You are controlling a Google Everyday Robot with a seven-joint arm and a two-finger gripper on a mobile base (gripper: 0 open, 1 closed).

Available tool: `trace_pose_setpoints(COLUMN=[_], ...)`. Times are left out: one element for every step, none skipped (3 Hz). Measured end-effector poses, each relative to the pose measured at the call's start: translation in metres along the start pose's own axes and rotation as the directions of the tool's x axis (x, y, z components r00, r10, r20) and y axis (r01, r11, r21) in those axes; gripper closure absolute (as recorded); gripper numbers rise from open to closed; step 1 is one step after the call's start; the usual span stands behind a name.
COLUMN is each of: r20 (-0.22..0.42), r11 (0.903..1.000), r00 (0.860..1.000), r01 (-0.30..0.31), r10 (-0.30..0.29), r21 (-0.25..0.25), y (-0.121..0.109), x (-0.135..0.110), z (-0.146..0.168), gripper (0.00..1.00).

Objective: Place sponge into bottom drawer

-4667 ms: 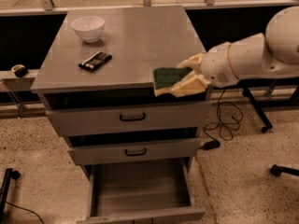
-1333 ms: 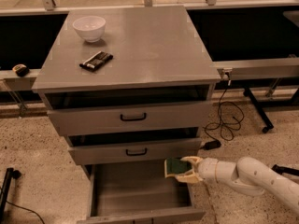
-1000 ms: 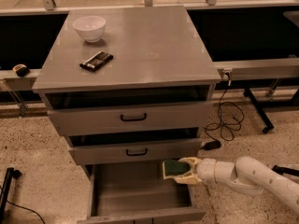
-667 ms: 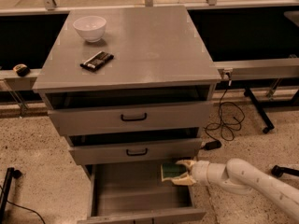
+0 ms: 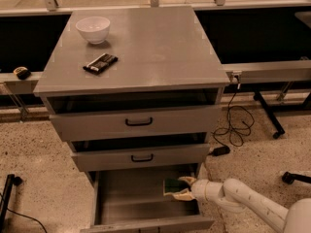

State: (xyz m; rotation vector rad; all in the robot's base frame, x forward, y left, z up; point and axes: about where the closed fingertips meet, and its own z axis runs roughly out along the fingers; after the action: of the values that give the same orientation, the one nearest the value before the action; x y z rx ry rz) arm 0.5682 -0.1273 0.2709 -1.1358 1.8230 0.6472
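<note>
Down low, arm (image 5: 243,198) stretched near-level w/ hand (image 5: 181,188) gripping sponge (image 5: 171,185) over bottom drawer (image 5: 126,195).

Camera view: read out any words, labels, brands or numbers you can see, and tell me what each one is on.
No text can be read.
black packet on the cabinet top: pale markings, too blurred to read.
white bowl: no markings show.
pincer, gripping the sponge over the right side of the bottom drawer: no label shows on any of them.
</note>
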Motion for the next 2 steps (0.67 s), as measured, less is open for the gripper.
trace_pose_setpoints(r20=[0.002, -0.033], r11=[0.9999, 0.9999], r00=[1.0, 0.999], r01=[-0.009, -0.017], r10=[0.009, 0.017], r21=[0.006, -0.003], y=[-0.001, 0.001], x=[0.006, 0.016], z=[0.002, 0.013], gripper=[1.0, 1.0])
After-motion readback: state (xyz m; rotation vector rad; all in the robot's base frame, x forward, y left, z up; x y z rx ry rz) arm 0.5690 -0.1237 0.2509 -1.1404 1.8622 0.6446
